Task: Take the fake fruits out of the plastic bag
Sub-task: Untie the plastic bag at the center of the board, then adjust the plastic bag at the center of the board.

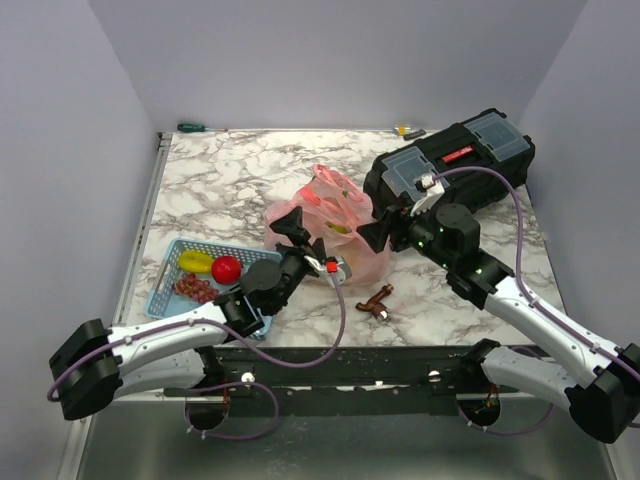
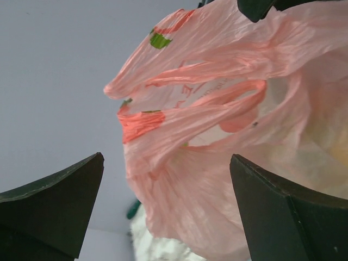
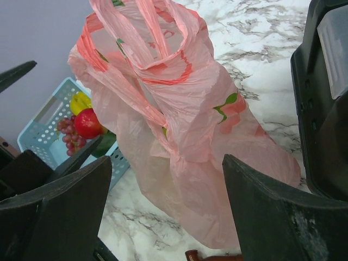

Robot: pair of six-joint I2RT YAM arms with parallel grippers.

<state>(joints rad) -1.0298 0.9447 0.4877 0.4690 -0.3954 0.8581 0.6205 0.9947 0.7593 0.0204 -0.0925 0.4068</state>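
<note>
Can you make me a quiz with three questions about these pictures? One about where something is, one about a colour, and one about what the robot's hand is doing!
1. Where is the blue basket?
A) on the robot's left of the pink bag
B) on the robot's right of it
C) inside it

2. What colour is the bag?
A) green
B) pink
C) black

3. How is the left end effector?
A) shut on the bag
B) shut on nothing
C) open

Answers:
1 A, the top view shows the basket left of the bag.
2 B, every view shows pink plastic.
3 C, its jaws stand wide apart.
</note>
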